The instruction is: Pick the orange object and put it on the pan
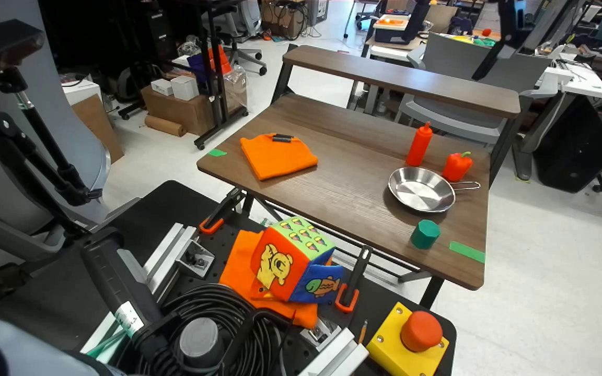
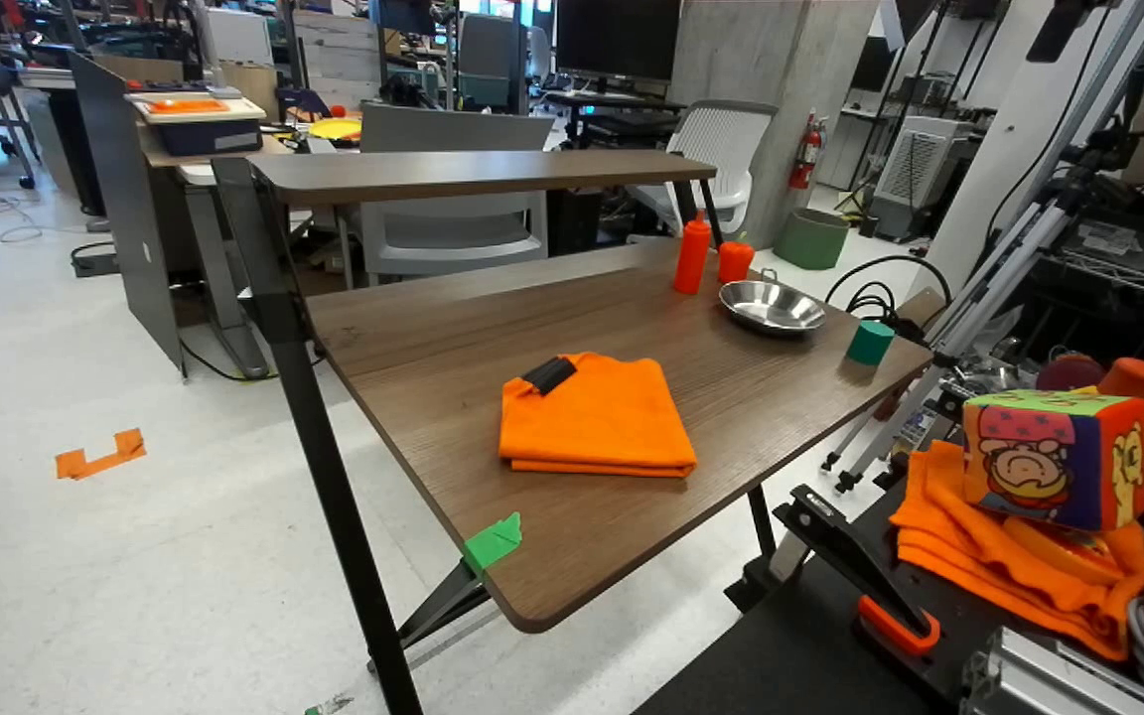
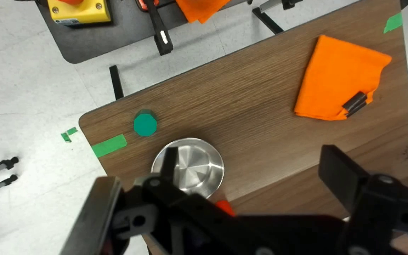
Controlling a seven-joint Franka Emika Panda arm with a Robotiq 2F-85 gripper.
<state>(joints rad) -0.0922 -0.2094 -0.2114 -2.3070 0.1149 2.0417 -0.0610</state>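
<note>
The orange object, an upright narrow orange-red bottle [image 1: 419, 145], stands on the table behind the pan; it also shows in an exterior view [image 2: 692, 255]. In the wrist view only a bit of the orange-red bottle [image 3: 226, 207] shows past the gripper body. The round silver pan [image 1: 422, 190] lies beside it, also in an exterior view [image 2: 773, 307] and in the wrist view [image 3: 198, 166], where its handle is hidden. My gripper [image 3: 250, 152] is open and empty, high above the table. A dark part of it shows at the top right in an exterior view [image 1: 489, 60].
A squat orange-red pepper [image 1: 457, 166] stands by the pan handle. A green octagonal block [image 1: 425, 234] is at the front edge. A folded orange cloth [image 1: 278, 156] lies at the far end. A raised shelf [image 1: 400, 78] runs along the table's back.
</note>
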